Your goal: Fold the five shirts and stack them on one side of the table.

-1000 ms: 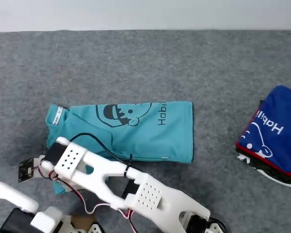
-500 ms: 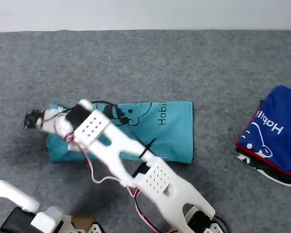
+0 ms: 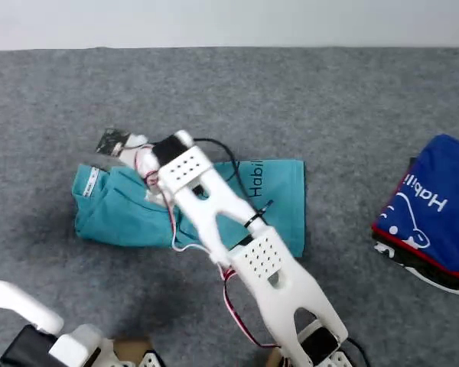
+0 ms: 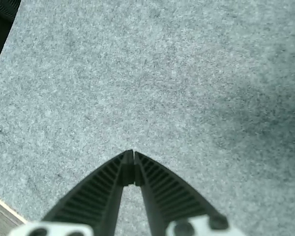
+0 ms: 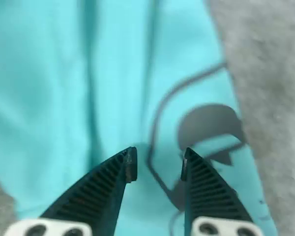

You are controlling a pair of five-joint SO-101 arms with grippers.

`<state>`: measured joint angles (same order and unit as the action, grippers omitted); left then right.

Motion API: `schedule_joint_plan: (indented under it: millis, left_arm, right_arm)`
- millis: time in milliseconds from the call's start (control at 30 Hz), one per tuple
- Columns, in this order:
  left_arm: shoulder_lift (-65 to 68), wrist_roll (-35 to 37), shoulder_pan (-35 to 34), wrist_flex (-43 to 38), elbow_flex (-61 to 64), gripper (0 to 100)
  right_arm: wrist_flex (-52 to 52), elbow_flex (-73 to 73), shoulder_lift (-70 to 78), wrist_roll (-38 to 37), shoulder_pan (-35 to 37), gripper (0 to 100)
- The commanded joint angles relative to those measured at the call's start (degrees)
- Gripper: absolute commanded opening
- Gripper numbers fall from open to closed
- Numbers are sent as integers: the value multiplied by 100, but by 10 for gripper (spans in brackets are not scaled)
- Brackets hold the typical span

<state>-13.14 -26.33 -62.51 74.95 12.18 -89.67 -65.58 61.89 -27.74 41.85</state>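
A teal shirt (image 3: 279, 206) with a dark cartoon print lies partly folded on the grey carpet left of centre, its left end a little bunched. My right arm stretches from the near edge across it, and my right gripper (image 3: 154, 185) hangs over the shirt's left half. In the right wrist view that gripper (image 5: 158, 162) is open just above the teal cloth (image 5: 64, 88) and its print, with nothing between the fingers. My left gripper (image 4: 133, 155) is shut and empty over bare carpet. A stack of folded shirts, blue one (image 3: 432, 206) on top, sits at the right edge.
The left arm's white link (image 3: 15, 306) rests at the near left corner. Grey carpet (image 3: 291, 99) covers the whole table, with open room behind the teal shirt and between it and the stack. A pale wall runs along the far edge.
My right arm swung from the shirt's near left corner away and to the right, over the shirt. The flap that stuck out at the near left now lies on the shirt's body.
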Motion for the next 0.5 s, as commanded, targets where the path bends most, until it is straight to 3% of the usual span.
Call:
schedule_joint_plan:
  millis: [0, 167, 300, 367, 467]
  left_arm:
    - [-255, -70, 18, -79, -101, 5]
    - [-281, -70, -53, -35, -101, 5]
    - [-343, -53, -123, 211, -136, 5]
    - [-501, -53, -185, 457, -136, 5]
    - [-835, -62, -202, 774, -127, 5]
  right_arm:
    - [-31, -422, -277, 88, -233, 162]
    - [-734, -1046, -690, 97, -180, 160]
    - [-1358, -1275, -840, 141, -259, 96]
    - [-1358, -1046, -963, 642, -532, 76]
    - [-1341, -457, -1385, 1591, -892, 147]
